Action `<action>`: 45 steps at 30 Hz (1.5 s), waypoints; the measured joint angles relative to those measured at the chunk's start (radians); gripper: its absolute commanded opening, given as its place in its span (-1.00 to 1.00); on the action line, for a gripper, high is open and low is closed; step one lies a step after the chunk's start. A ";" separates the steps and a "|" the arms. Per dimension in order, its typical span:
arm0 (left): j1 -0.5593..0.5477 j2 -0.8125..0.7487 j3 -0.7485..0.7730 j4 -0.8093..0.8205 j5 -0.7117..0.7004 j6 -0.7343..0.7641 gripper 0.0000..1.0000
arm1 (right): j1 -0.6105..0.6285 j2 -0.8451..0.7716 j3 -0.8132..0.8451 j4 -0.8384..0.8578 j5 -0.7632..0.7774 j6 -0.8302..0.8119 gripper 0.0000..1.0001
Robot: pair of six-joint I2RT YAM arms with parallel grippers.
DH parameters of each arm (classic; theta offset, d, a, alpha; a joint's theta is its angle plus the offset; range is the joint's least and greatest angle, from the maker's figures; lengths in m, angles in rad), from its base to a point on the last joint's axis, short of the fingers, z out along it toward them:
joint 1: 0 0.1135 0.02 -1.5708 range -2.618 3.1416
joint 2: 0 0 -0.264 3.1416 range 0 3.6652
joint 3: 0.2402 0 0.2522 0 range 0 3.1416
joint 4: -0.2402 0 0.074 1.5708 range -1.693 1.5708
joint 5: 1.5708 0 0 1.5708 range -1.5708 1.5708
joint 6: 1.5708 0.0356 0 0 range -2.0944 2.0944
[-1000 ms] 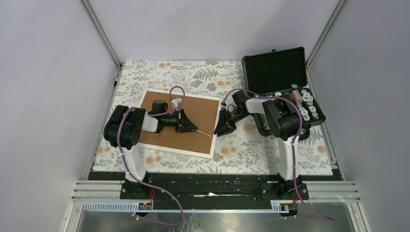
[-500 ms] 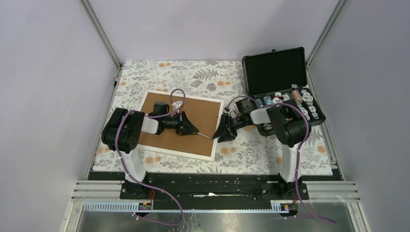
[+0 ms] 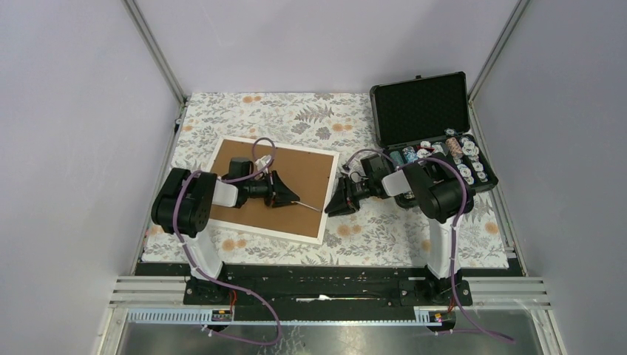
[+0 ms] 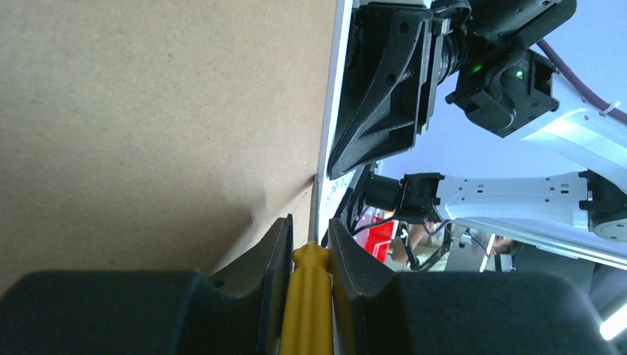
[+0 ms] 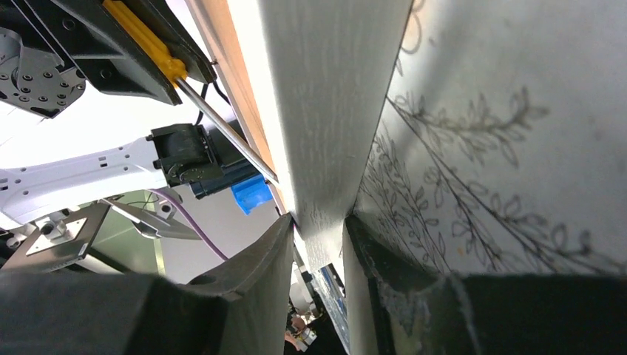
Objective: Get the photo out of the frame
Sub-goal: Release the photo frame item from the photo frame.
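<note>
Brown fibreboard faces up: the frame point(image 3: 310, 174) lies face down on the counter point(image 3: 310, 111), which is covered by a flowered cloth point(image 5: 480, 148). The photo cannot be seen. I judge it is inside the frame, under this brown back, so the back must come off before the photo can come out.

The left fingers point(image 3: 285, 194) are clamped on the yellow handle of a screwdriver point(image 4: 310, 296). Its thin metal shaft lies low across the back and points to the right side of the frame. In the right wrist view the tip reaches the line where the brown back meets the white rim. It is probably held so flat in order to slip into this seam and lever the back, or a small holding tab, upward; small dark tabs are visible along the seam.

The right fingers point(image 5: 259, 259) are closed on the white right edge of the frame, one on each side of it. This grip seems there to keep the frame from sliding when the screwdriver pushes toward that edge.

Beyond the right arm, an open black case point(image 3: 425, 103) stands well apart from the frame.
</note>
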 measured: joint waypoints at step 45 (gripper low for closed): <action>-0.342 -0.398 0.145 -0.396 -0.731 0.423 -1.00 | 0.041 0.133 0.103 0.291 0.007 0.222 -0.44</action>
